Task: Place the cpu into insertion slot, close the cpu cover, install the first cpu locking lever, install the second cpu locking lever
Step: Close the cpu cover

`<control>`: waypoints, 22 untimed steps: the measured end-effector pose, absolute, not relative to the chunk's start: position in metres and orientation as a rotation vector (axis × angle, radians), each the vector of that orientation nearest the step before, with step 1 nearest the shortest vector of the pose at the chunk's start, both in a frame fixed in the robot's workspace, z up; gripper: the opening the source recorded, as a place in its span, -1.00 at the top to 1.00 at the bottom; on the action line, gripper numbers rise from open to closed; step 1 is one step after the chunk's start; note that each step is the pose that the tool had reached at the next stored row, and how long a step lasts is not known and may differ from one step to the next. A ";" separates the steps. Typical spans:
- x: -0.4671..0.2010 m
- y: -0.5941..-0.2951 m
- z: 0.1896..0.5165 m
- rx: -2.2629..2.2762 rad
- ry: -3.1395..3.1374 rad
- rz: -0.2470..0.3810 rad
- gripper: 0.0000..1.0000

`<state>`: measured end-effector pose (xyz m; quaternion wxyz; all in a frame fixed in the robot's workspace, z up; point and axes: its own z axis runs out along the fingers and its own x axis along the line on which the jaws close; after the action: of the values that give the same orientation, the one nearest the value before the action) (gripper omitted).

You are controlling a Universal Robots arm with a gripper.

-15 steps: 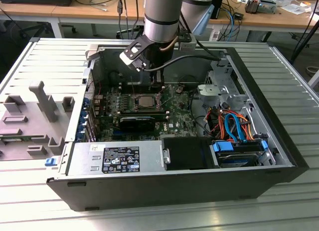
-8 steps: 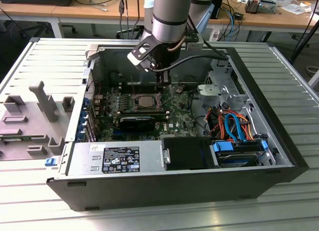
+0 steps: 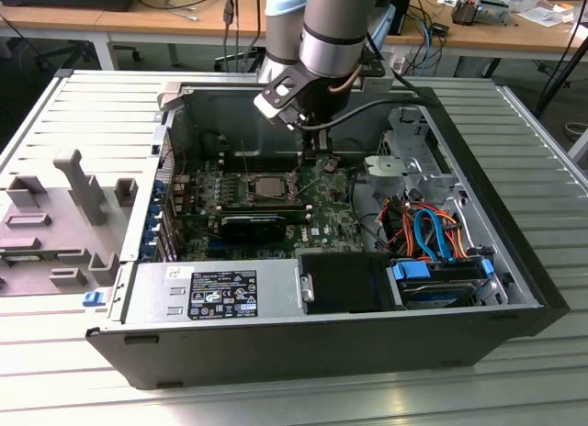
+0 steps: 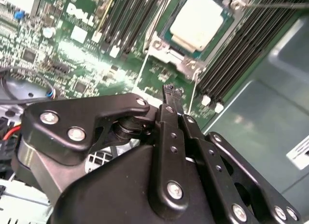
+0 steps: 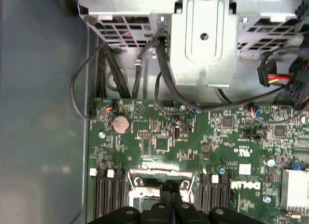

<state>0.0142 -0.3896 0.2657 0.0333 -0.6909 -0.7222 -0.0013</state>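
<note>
The cpu (image 4: 198,21), a small square chip with a silver-grey top, lies in the insertion slot (image 3: 250,182) on the green board. The silvery cpu cover (image 4: 189,64) frames it and appears to lie down around it. A thin wire lever (image 4: 277,5) runs off from one socket corner. A second lever (image 4: 194,91) runs along the near side toward my fingers. My gripper (image 4: 172,91) hovers just beside the socket's near edge, its black fingers shut together on nothing. It hangs over the board's back right part in the exterior view, gripper (image 3: 310,160).
Black memory slots (image 4: 130,16) flank the socket on both sides. A metal drive cage (image 5: 203,40) with black cables stands past the board's edge. The power supply (image 3: 220,293) and the blue-clipped drive bay (image 3: 441,279) line the case's near side. The case walls (image 3: 514,215) surround everything.
</note>
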 end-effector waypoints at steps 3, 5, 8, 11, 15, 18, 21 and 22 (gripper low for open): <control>0.026 -0.390 0.266 -2.123 -2.219 0.002 0.79; 0.031 -0.390 0.266 -2.121 -2.217 0.006 0.79; 0.041 -0.390 0.266 -2.117 -2.214 0.013 0.79; 0.050 -0.389 0.265 -2.114 -2.211 0.019 0.79; 0.057 -0.388 0.262 -2.110 -2.209 0.026 0.79; 0.058 -0.388 0.259 -2.109 -2.207 0.028 0.79; 0.058 -0.388 0.255 -2.108 -2.207 0.029 0.79; 0.058 -0.388 0.255 -2.108 -2.207 0.029 0.79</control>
<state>0.0578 -0.3876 0.2545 0.0448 -0.6900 -0.7223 0.0096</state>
